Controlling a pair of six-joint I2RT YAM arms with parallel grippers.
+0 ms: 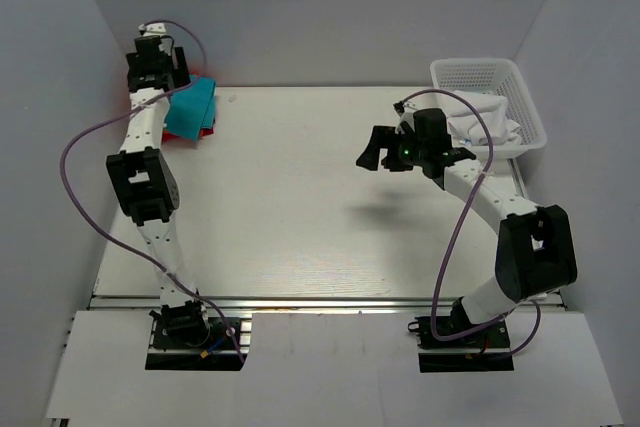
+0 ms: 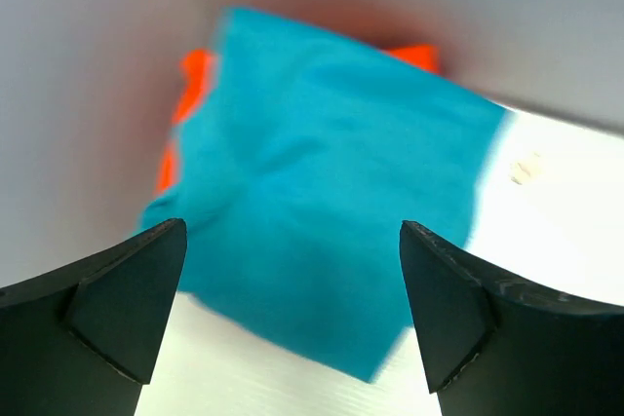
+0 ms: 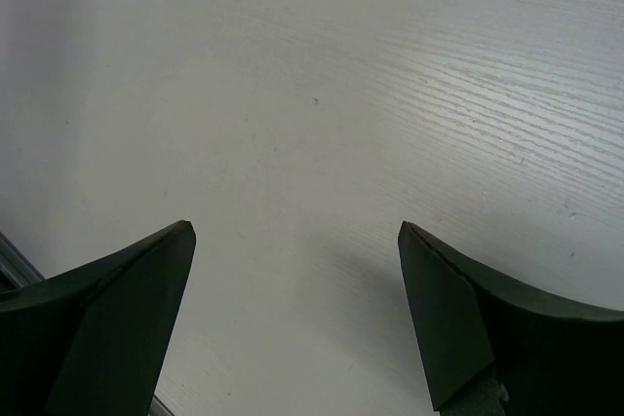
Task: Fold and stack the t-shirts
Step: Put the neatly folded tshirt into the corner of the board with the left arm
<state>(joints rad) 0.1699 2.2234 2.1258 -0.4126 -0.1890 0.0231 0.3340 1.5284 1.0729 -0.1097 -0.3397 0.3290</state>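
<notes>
A folded teal-blue t-shirt (image 1: pixel 190 107) lies in the table's far left corner on top of an orange-red shirt (image 1: pixel 207 132), of which only the edges show. In the left wrist view the teal-blue shirt (image 2: pixel 322 192) fills the middle, with orange cloth (image 2: pixel 193 85) showing out from under it at its far side. My left gripper (image 1: pixel 165 72) is open and empty, held above the stack and apart from it (image 2: pixel 292 270). My right gripper (image 1: pixel 375 152) is open and empty above the bare table's middle right (image 3: pixel 292 241). I cannot tell a separate red shirt from the orange one.
A white mesh basket (image 1: pixel 525 97) holding white cloth (image 1: pixel 485 122) stands at the far right of the table. Grey walls close in the left, back and right sides. The table's near edge has a metal rail (image 1: pixel 330 302).
</notes>
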